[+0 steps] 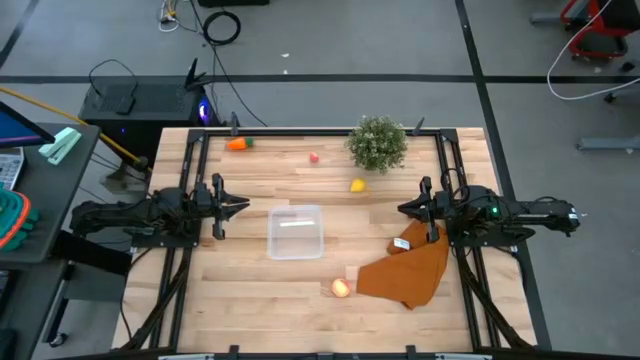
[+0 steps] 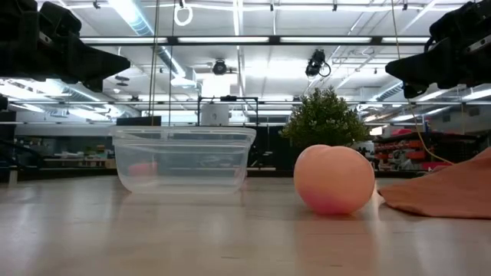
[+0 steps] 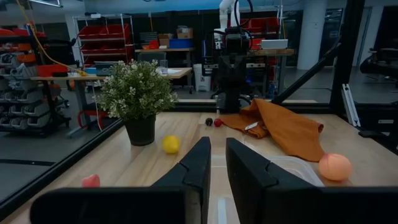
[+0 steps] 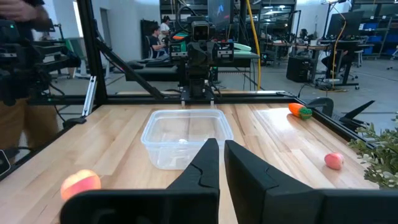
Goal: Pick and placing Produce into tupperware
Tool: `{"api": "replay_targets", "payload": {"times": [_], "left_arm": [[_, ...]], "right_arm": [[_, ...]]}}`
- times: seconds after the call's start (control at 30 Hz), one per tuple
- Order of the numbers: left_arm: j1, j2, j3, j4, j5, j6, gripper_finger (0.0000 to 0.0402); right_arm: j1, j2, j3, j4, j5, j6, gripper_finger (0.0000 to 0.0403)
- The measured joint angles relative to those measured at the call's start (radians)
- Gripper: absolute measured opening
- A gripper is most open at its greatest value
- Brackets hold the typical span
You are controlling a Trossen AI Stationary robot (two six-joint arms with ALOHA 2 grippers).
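The clear square tupperware sits on its base mid-table, with nothing in it. The orange carrot lies near the far edge. A small red piece and the yellow lemon lie beside the plant, and the pale apple rests near the cloth's left corner. My left gripper hovers left of the tupperware and my right gripper right of it. The left is slightly open and the right is shut; they point at each other and hold nothing. The wrist views show the left gripper and the right gripper above the wood.
A bushy potted plant stands at the far right. A brown-orange cloth lies crumpled under my right arm, with a tiny red berry at its edge. Bare wood shows along the near-left part of the table. A black frame rims the table.
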State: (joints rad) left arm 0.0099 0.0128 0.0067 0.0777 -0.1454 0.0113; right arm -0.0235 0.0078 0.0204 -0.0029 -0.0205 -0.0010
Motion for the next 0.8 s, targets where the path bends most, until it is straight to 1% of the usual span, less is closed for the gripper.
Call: {"api": "replay_targets", "payload": {"times": [0.23,0.57,0.8], "left_arm": [[0.000,0.000,0.000,0.000,0.000,0.000,0.0051],[0.000,0.000,0.000,0.000,0.000,0.000,0.0059],[0.000,0.000,0.000,0.000,0.000,0.000,0.0051]], "right_arm": [[0.000,0.000,0.000,0.000,0.000,0.000,0.0000],[0.000,0.000,0.000,0.000,0.000,0.000,0.0000],[0.000,0.000,0.000,0.000,0.000,0.000,0.0000]]}}
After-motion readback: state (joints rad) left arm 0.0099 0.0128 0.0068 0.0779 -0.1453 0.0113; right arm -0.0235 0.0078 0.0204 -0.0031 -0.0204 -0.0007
